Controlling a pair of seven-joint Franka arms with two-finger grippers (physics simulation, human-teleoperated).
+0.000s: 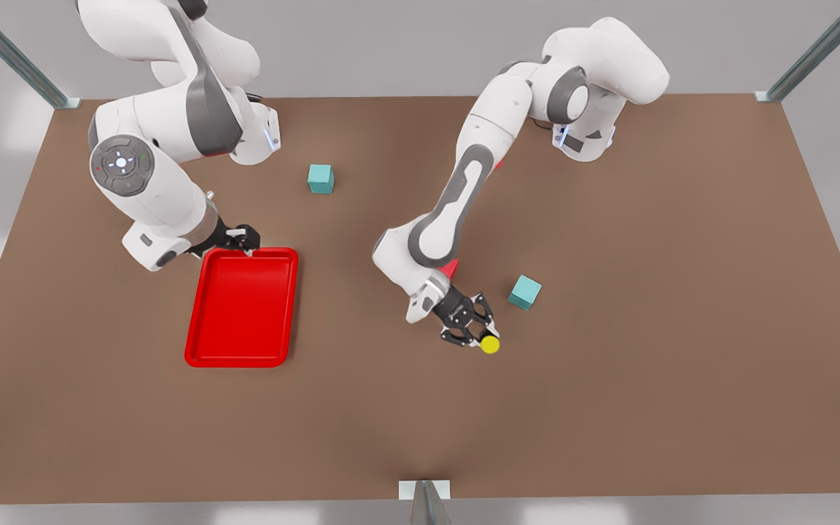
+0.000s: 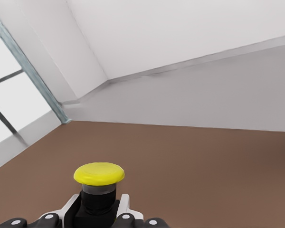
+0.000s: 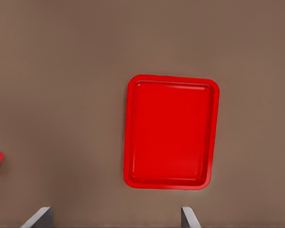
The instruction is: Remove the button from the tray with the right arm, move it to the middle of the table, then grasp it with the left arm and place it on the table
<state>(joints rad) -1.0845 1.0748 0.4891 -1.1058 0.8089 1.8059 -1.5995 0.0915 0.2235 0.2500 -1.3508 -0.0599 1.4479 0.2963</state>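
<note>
Tabletop [image 1: 609, 408] comes first: a flat matte brown surface spreading under everything else. Two white arms reach over it. The right arm [image 1: 150, 175] stands at the front view's left, bent down beside the tray, and the left arm [image 1: 464, 197] stretches from the far edge toward the middle of the table, off to the tray's side at the front view's right.

The tray [image 1: 242, 308], a shallow glossy red rectangle with rounded corners, lies flat on the table; the right wrist view looks straight down into it [image 3: 171, 132], and its red floor is bare. The right gripper [image 1: 243, 238] hangs just above the tray's far short rim; its fingers are spread.

Two teal cubes rest on the table: one [image 1: 320, 179] beyond the tray's far end, the other [image 1: 525, 292] well to the tray's side, near the left gripper.

The left gripper [image 1: 477, 334] sits low over the table, well apart from the tray, its fingers [image 2: 125, 209] clamped on the button [image 1: 489, 344]. In the left wrist view the button [image 2: 99, 183] stands between the fingers, yellow cap outward, dark body gripped.
</note>
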